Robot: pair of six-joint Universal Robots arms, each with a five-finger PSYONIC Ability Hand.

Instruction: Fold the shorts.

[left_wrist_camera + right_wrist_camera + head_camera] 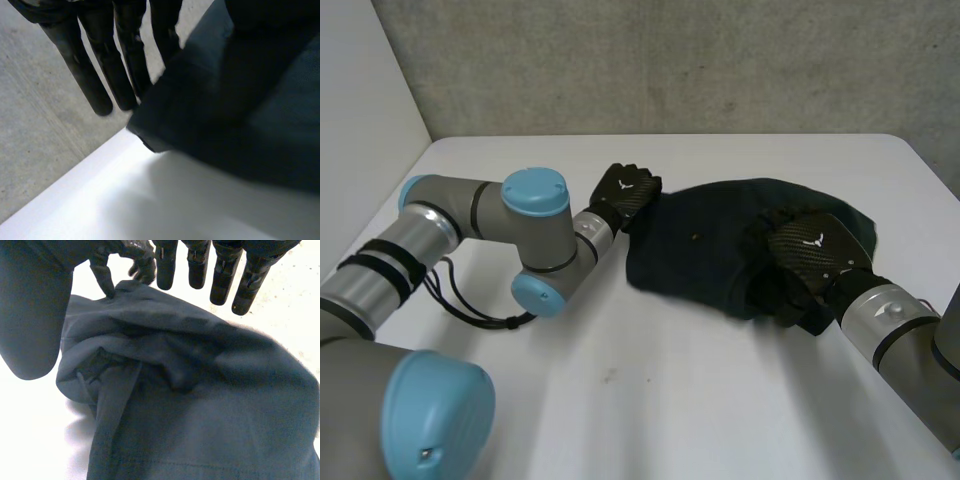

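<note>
Head view: mid-fold, my left robot hand (625, 190) moves half-open at the shorts' (700, 245) edge, right robot hand (805, 250) wide atop them; next, I'd pinch an edge.

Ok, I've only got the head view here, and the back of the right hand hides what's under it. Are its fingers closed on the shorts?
Observer: No. In its own wrist view the right hand has its fingers straight, with the tips near the far edge of the shorts, not curled round the cloth.
Operator: Is the cloth flat under that palm?
Observer: No, it's rumpled, with a deep crease below the palm.
Operator: And the left side?
Observer: The left wrist view shows a thick corner of the shorts right beside the left hand. I can't tell whether that hand grips the cloth.
</note>
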